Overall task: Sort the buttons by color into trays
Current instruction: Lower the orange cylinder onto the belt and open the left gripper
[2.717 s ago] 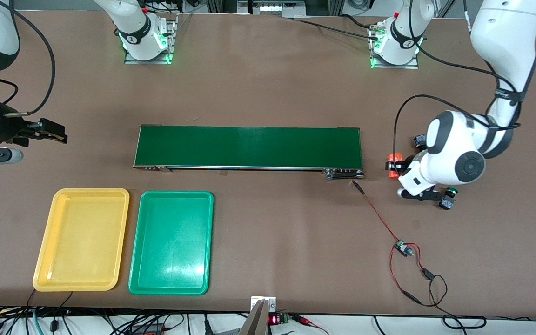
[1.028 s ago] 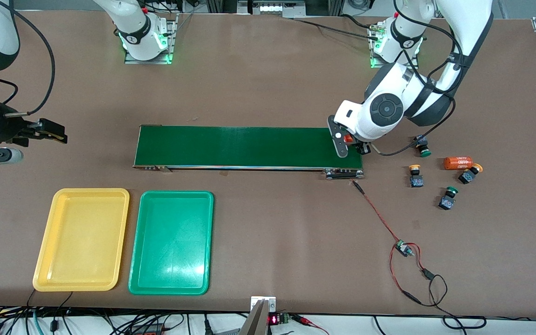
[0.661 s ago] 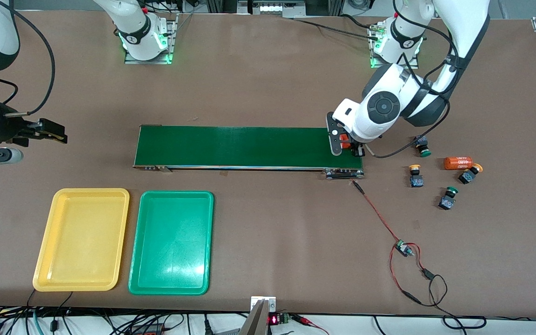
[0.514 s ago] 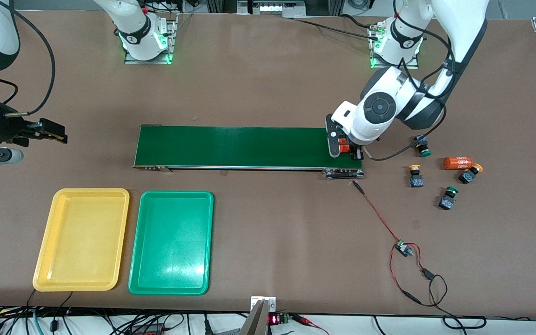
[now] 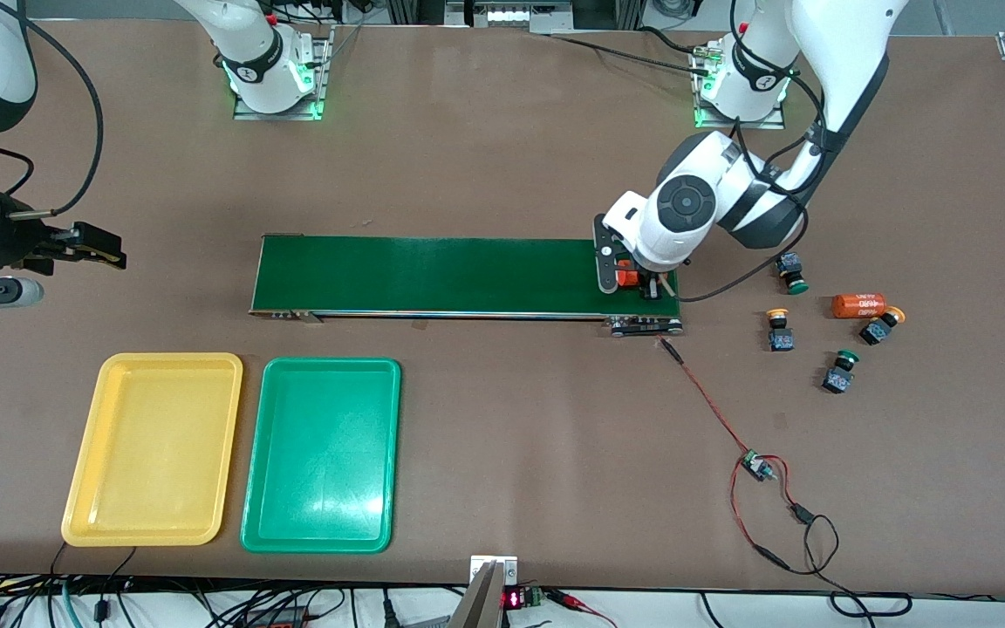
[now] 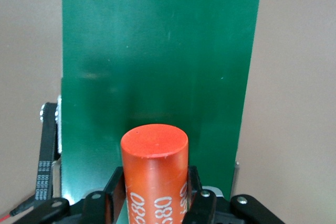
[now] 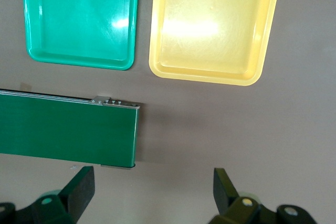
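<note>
Since a moment ago the left gripper (image 5: 627, 281) has slid a little further along over the conveyor belt (image 5: 433, 275), at the belt's end toward the left arm's side of the table. Its fingers (image 6: 195, 195) are pinched round an orange cylinder (image 6: 155, 174) with white print, held level above the green belt.

All four buttons sit on the bare table past that end of the belt, none in a tray. One green button (image 5: 792, 274) is farthest from the front camera, the other green button (image 5: 839, 372) nearest it. Between them lie a yellow button (image 5: 778, 329) and, further toward the left arm's end, another yellow button (image 5: 881, 324) just beside a second orange cylinder (image 5: 858, 304) lying on its side.

Over at the right arm's end, the right gripper (image 5: 97, 246) waits in the air with its fingers (image 7: 228, 187) spread wide and nothing between them. Both trays are empty: the yellow tray (image 5: 84, 515) and the green tray (image 5: 385, 384) sit side by side, nearer the front camera than the belt
</note>
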`<action>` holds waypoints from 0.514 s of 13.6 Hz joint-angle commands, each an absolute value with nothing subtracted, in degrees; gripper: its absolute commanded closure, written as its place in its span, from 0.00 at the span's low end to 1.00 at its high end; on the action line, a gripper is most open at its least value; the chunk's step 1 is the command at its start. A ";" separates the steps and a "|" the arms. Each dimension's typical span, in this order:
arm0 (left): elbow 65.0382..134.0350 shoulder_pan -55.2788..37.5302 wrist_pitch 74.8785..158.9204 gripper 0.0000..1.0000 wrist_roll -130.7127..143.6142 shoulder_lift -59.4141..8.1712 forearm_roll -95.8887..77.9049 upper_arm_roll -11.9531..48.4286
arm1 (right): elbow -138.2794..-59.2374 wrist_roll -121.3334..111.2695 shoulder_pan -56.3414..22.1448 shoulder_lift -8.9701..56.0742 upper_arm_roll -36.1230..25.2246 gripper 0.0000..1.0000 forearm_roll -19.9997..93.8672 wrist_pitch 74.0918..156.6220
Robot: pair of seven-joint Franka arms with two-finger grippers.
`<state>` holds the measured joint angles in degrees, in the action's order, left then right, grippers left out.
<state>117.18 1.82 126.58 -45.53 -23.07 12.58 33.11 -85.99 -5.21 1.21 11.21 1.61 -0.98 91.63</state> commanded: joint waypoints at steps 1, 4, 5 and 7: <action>117.07 1.76 126.30 0.88 -44.39 -23.55 13.97 33.13 | -84.99 -5.71 1.14 11.34 1.67 0.00 -1.67 90.79; 117.16 2.90 125.95 0.00 -43.95 -23.65 13.97 33.22 | -84.99 -5.71 1.14 11.34 1.67 0.00 -1.67 90.79; 117.25 2.90 125.51 0.00 -43.77 -23.21 13.97 33.31 | -84.99 -5.71 1.23 11.34 1.67 0.00 -1.67 90.79; 116.81 2.99 123.67 0.00 -43.59 -21.72 13.45 33.49 | -84.99 -5.71 1.23 11.34 1.67 0.00 -1.67 90.88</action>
<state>117.12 2.60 125.87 -44.91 -23.62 12.58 32.87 -85.99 -5.21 1.21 11.21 1.61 -0.99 91.63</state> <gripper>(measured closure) 0.070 0.000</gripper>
